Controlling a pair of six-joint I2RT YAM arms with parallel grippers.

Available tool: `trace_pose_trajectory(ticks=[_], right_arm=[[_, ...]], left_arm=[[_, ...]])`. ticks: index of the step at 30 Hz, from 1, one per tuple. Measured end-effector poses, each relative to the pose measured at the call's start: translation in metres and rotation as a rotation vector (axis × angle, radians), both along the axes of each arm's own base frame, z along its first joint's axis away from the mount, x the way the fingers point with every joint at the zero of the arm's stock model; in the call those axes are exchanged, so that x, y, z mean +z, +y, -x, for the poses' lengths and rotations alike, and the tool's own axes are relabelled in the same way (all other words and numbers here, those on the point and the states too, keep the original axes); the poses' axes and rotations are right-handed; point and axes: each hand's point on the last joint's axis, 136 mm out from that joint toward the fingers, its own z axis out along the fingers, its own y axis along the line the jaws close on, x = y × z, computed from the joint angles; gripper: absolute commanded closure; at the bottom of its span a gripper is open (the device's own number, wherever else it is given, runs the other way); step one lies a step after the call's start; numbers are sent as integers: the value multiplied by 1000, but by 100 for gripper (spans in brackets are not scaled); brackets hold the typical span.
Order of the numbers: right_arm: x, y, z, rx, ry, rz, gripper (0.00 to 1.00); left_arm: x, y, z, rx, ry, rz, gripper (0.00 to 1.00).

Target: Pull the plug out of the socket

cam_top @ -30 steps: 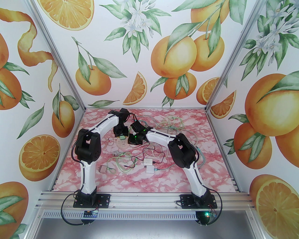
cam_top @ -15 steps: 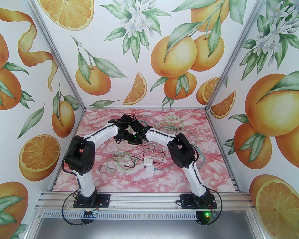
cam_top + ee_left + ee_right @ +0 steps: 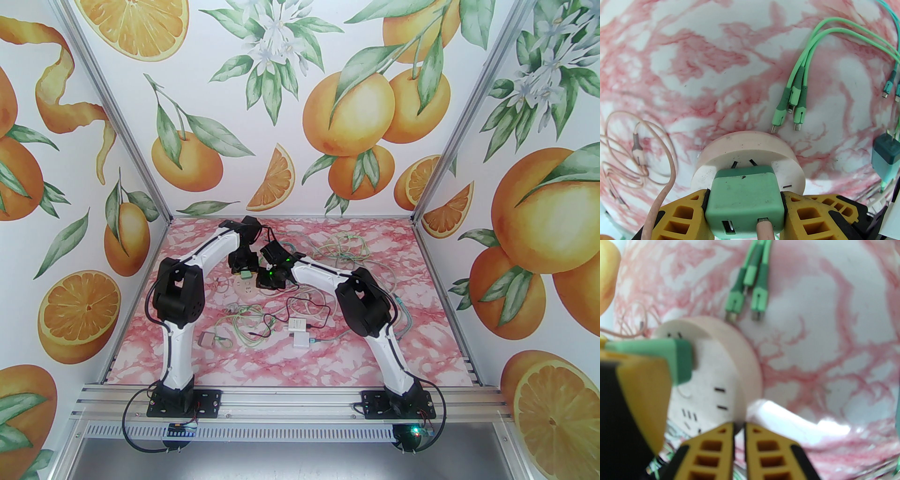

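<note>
A green plug (image 3: 743,199) is clamped between the yellow fingers of my left gripper (image 3: 744,194), with a pink cable (image 3: 764,229) in its back port. It hangs close over the face of the round pinkish-white socket (image 3: 750,145), and its prongs are hidden. From above, the left gripper (image 3: 243,271) holds the plug (image 3: 244,275) just beyond the socket (image 3: 247,291). My right gripper (image 3: 739,425) is shut, its tips at the rim of the socket (image 3: 731,350), with the plug (image 3: 679,359) to its left. In the top view the right gripper (image 3: 268,283) sits beside the socket.
Green cable connectors (image 3: 789,110) lie just past the socket, and a teal charger (image 3: 884,150) lies to the right. A coiled pink cable (image 3: 623,150) is on the left. White adapters (image 3: 297,330), a grey charger (image 3: 206,338) and tangled cables (image 3: 342,248) litter the pink marble table.
The left arm dipped down onto the socket half a second ago and has risen back with the green plug in its fingers. The right arm barely moved.
</note>
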Motion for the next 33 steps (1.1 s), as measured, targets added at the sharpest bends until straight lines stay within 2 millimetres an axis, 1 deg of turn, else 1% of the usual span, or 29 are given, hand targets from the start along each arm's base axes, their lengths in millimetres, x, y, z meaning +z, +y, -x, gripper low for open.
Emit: trace_pose_trajectory(ticks=[4, 5, 6, 9, 11, 13, 17, 20, 27, 33], right_arm=[[0, 0, 0, 0, -3, 1, 86], [0, 0, -1, -1, -5, 1, 86], [0, 1, -1, -1, -4, 1, 86], [-1, -1, 3, 6, 14, 6, 86], [-1, -2, 6, 15, 23, 10, 86], [-1, -1, 8, 21, 26, 9, 86], [-1, 0, 9, 25, 26, 9, 86], [-1, 1, 10, 28, 30, 5, 86], [-1, 2, 7, 23, 11, -1, 85], [2, 4, 4, 28, -13, -16, 79]], left_arm=[[-2, -2, 2, 4, -20, -3, 90], [-2, -1, 7, 13, -39, -12, 90], [0, -1, 13, 20, -65, -28, 90], [9, -6, 24, 33, -161, -68, 90], [10, -8, 31, 40, -210, -85, 90], [11, -7, 33, 61, -235, -75, 90], [11, -6, 32, 71, -243, -73, 90], [12, -6, 30, 67, -212, -82, 90], [5, 0, 10, 50, -74, -45, 90], [1, 4, 11, 75, -53, -26, 91]])
